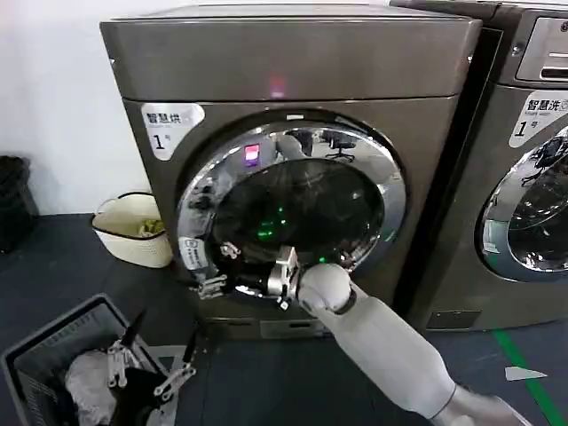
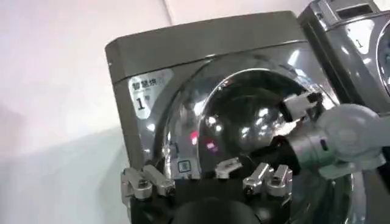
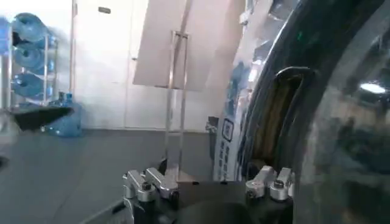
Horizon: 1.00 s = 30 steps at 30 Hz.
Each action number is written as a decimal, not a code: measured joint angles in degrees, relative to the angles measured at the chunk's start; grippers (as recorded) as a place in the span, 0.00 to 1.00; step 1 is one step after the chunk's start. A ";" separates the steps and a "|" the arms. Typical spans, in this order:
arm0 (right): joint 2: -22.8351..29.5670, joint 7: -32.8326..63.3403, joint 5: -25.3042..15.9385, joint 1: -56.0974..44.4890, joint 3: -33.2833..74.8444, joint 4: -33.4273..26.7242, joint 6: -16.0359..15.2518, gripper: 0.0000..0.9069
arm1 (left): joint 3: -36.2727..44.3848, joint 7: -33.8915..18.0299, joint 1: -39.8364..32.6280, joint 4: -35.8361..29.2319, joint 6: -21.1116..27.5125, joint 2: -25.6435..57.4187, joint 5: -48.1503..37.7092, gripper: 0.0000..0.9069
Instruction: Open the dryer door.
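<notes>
Dryer door [image 1: 297, 209]: round porthole, broad shiny chrome rim around dark tinted glass, set in the front of the bronze-grey dryer [image 1: 293, 67]; green and pink light spots glint on it. From the left wrist view the door [image 2: 244, 122] fills much of the machine's face.

Right gripper [image 1: 220, 266] sits at the door's lower left rim, fingers spread, one either side of the rim edge [image 3: 268, 122].

Left gripper [image 1: 146, 368] hangs low over a grey basket [image 1: 35, 355], fingers spread, holding nothing.

Count: two machines, the second [image 1: 524, 160] on the right; one cream bin [image 1: 133, 226].
</notes>
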 joint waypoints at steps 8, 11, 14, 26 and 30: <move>-3.90 -2.35 1.82 -1.37 -0.03 3.89 -0.33 1.00 | -6.07 1.05 -1.78 1.96 1.01 1.66 -4.93 1.00; -5.23 -2.99 2.29 -1.86 -0.09 5.50 -0.33 1.00 | -8.41 1.36 -2.55 2.78 1.06 2.40 -6.76 1.00; -6.74 -3.65 2.97 -2.58 -0.13 7.38 -0.41 1.00 | -10.96 1.54 -3.15 3.52 1.11 3.26 -8.86 1.00; -12.50 -7.76 4.20 -5.93 1.26 15.78 -0.69 1.00 | -15.27 2.70 -5.71 6.40 1.54 7.09 -11.85 1.00; -14.89 -10.29 4.19 -7.54 2.36 18.84 -0.67 1.00 | -14.25 4.10 -7.20 7.39 1.83 9.01 -13.39 1.00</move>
